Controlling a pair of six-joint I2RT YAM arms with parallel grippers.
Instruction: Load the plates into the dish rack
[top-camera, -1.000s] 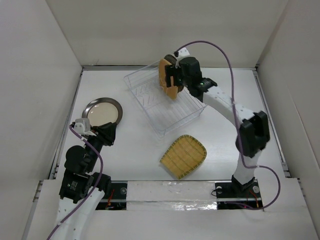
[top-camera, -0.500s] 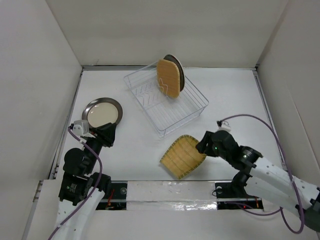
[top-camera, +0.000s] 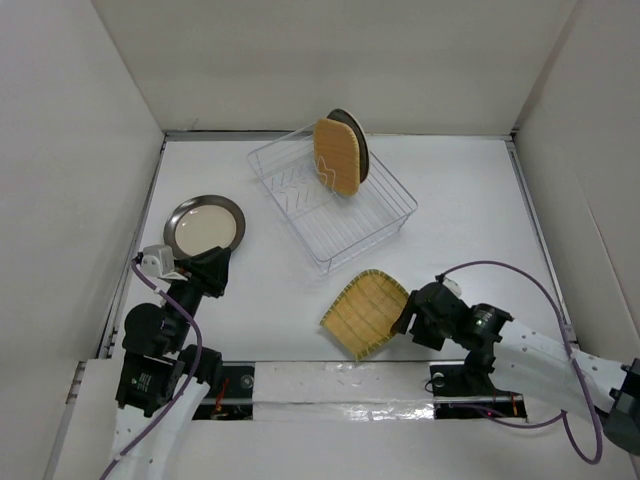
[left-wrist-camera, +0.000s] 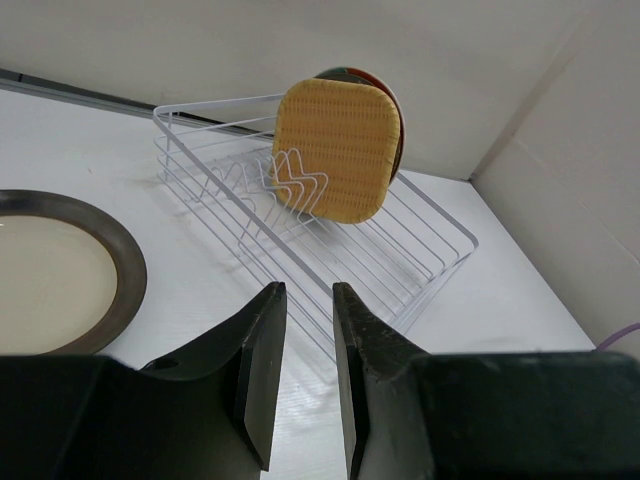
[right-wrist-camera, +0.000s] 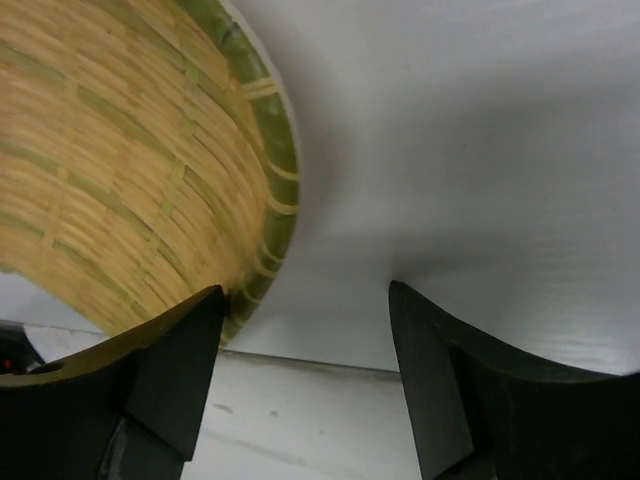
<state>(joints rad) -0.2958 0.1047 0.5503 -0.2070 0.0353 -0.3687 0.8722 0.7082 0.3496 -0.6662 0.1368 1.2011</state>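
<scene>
The dish rack (top-camera: 372, 222) stands at the back middle. The orange plate (top-camera: 337, 156) stands upright in it, with the dark grey plate (top-camera: 361, 143) close behind. In the left wrist view the rack (left-wrist-camera: 420, 240), the orange plate (left-wrist-camera: 338, 150) and a dark, reddish rim (left-wrist-camera: 397, 120) behind it show. The cream plate (top-camera: 205, 226) lies flat at the left (left-wrist-camera: 50, 270). The yellow ribbed plate (top-camera: 365, 312) lies near the front (right-wrist-camera: 120, 150). My right gripper (top-camera: 406, 318) (right-wrist-camera: 305, 300) is open and empty, its left finger at the yellow plate's right rim. My left gripper (top-camera: 215, 268) (left-wrist-camera: 308, 290) is empty, jaws a narrow gap apart, just in front of the cream plate.
White walls enclose the table on three sides. A taped front edge (top-camera: 340, 382) runs just in front of the yellow plate. A purple cable (top-camera: 520, 285) loops over the right arm.
My right gripper has let go of the orange plate, which now stands in the rack, and has swung down to the yellow plate's right rim. The left arm shifted slightly.
</scene>
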